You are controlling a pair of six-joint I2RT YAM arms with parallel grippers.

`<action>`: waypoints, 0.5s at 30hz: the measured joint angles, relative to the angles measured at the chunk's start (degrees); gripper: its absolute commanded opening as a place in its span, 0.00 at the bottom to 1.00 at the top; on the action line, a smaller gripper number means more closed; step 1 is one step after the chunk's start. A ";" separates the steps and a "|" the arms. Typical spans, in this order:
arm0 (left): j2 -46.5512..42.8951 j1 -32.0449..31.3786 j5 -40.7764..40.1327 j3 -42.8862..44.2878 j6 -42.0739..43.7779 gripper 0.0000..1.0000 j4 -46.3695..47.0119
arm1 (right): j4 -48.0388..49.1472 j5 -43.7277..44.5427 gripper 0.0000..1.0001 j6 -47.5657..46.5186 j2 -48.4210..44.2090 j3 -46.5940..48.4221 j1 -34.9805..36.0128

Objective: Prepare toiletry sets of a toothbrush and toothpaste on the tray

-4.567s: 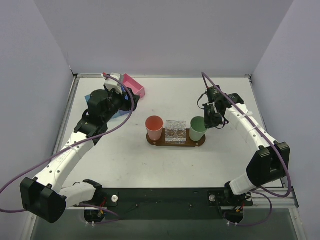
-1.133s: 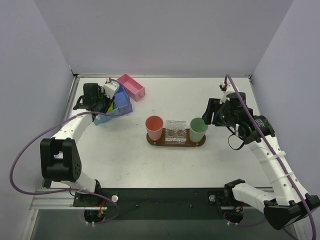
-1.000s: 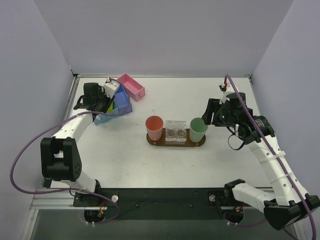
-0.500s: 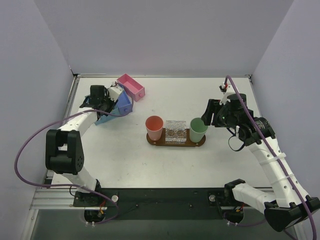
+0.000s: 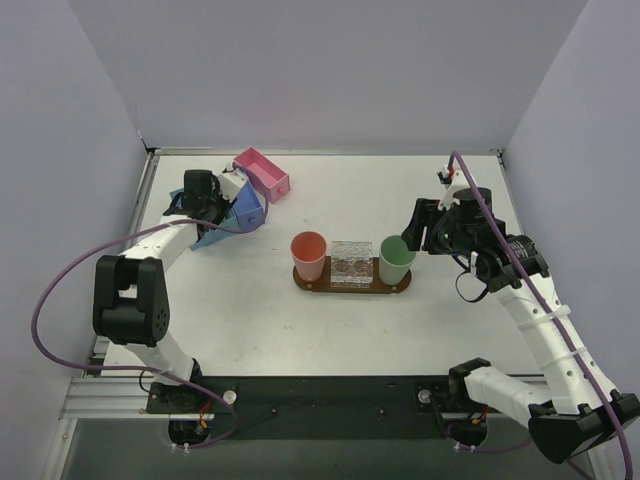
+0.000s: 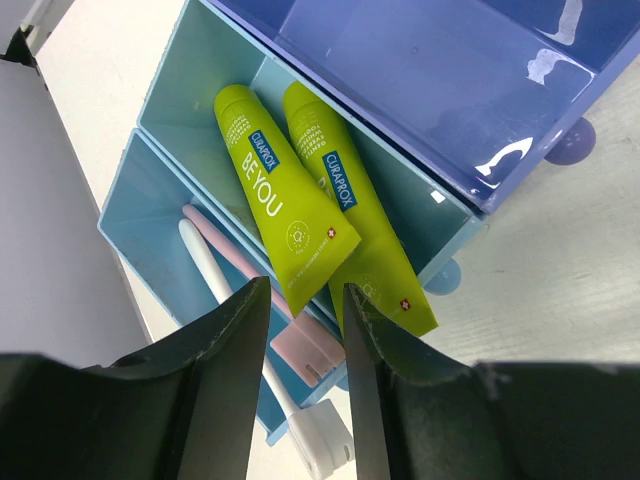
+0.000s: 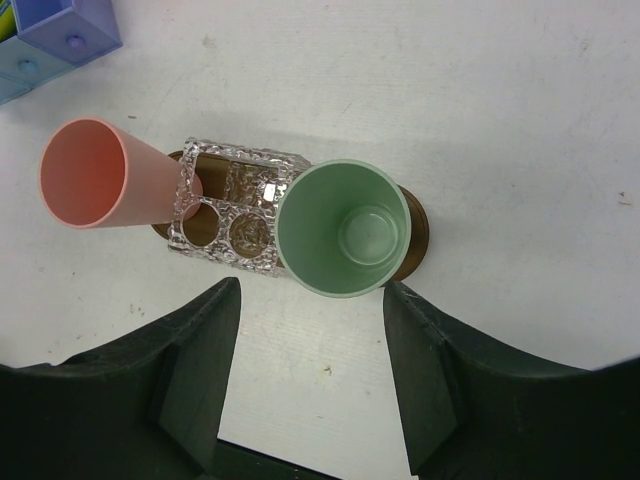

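From where I stand, the left gripper (image 6: 305, 290) hangs over the pale blue bin (image 6: 170, 90) at the far left of the table (image 5: 250, 320). Its fingers are a narrow gap apart and clamp nothing. Just beneath it, two yellow-green toothpaste tubes (image 6: 283, 210) lie side by side in one compartment. A white toothbrush (image 6: 205, 265) and a pink toothbrush (image 6: 232, 258) lie in the next, on the side away from a purple-blue box (image 6: 430, 80). The right gripper (image 7: 310, 290) hovers with its fingers spread wide and empty above the green cup (image 7: 345, 228). That cup stands on the brown tray (image 7: 412, 235) mid-table, well apart from the bins. A clear holder (image 7: 235, 205) and a pink cup (image 7: 95, 175) share the tray.
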 measured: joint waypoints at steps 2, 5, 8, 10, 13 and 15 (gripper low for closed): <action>0.24 -0.11 -0.37 0.00 0.20 0.44 0.42 | 0.26 0.00 0.54 0.00 0.00 -0.33 0.00; 1.20 -0.28 -0.98 0.00 0.37 0.44 0.90 | 0.44 -0.02 0.54 0.00 0.00 -0.72 -0.13; 1.86 -0.33 -1.36 0.00 0.48 0.44 1.14 | 0.66 0.00 0.54 0.00 0.00 -0.76 -0.15; 1.88 -0.33 -1.46 0.00 0.48 0.43 1.18 | 0.66 -0.02 0.54 0.00 0.00 -0.76 -0.15; 1.95 -0.33 -1.77 0.00 0.50 0.41 1.25 | 0.70 -0.02 0.54 0.02 0.00 -0.79 -0.17; 2.16 -0.37 -2.43 0.00 0.50 0.39 1.57 | 0.83 -0.02 0.54 0.02 0.00 -0.83 -0.17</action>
